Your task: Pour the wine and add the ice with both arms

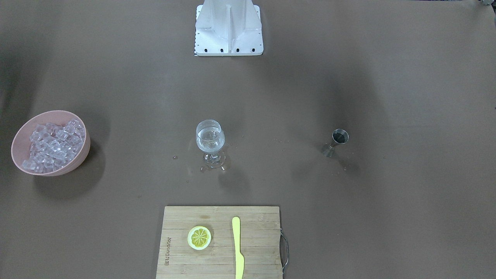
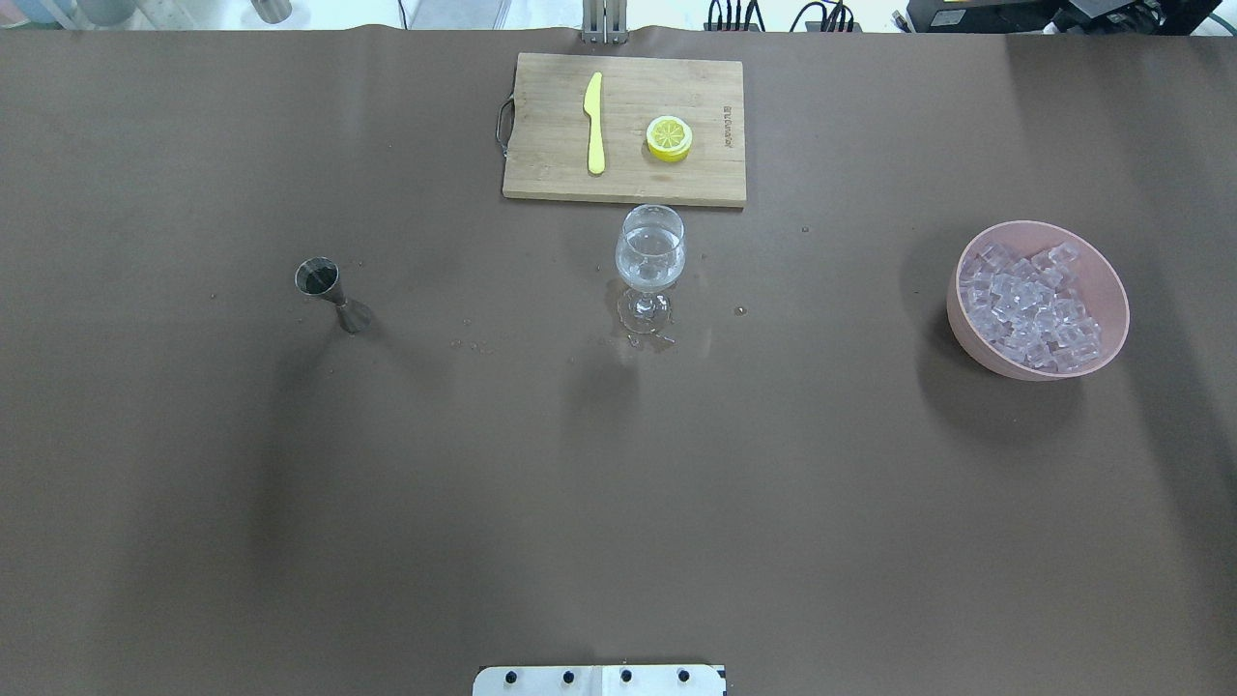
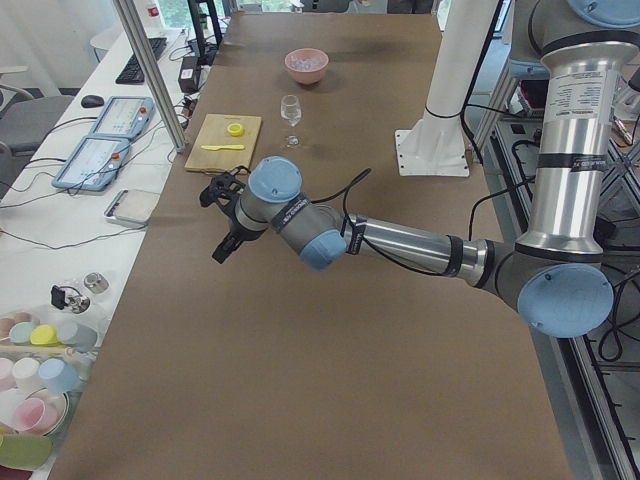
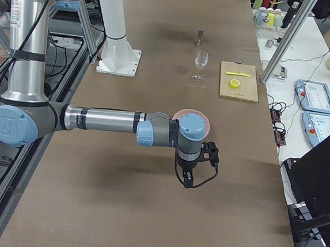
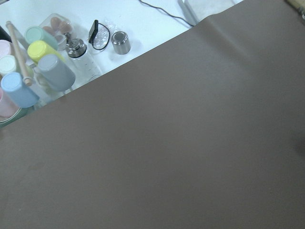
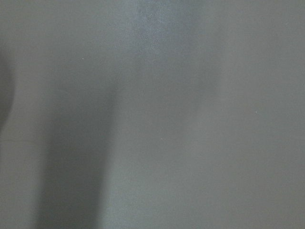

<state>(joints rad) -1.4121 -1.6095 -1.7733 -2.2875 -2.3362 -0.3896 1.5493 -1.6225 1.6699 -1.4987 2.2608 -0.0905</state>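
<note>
A stemmed wine glass (image 1: 210, 141) stands mid-table with a little clear wine (image 2: 649, 263) in its bowl and droplets around its foot. The ice (image 1: 52, 145) fills a pink bowl (image 1: 83, 155), also seen in the overhead view (image 2: 966, 333). A steel jigger (image 1: 336, 141) stands on the other side of the glass. Both arms are outside the overhead and front views. The left gripper (image 3: 222, 245) hangs above bare table, well short of the glass. The right gripper (image 4: 187, 180) hangs above bare table, in front of the bowl. I cannot tell whether either is open or shut.
A wooden cutting board (image 2: 541, 174) on the operators' side of the glass carries a lemon slice (image 2: 669, 137) and a yellow knife (image 2: 594, 121). The white stand (image 1: 228, 29) is at the robot's side. Cups and jars (image 5: 43, 62) sit on a bench beyond the table's left end.
</note>
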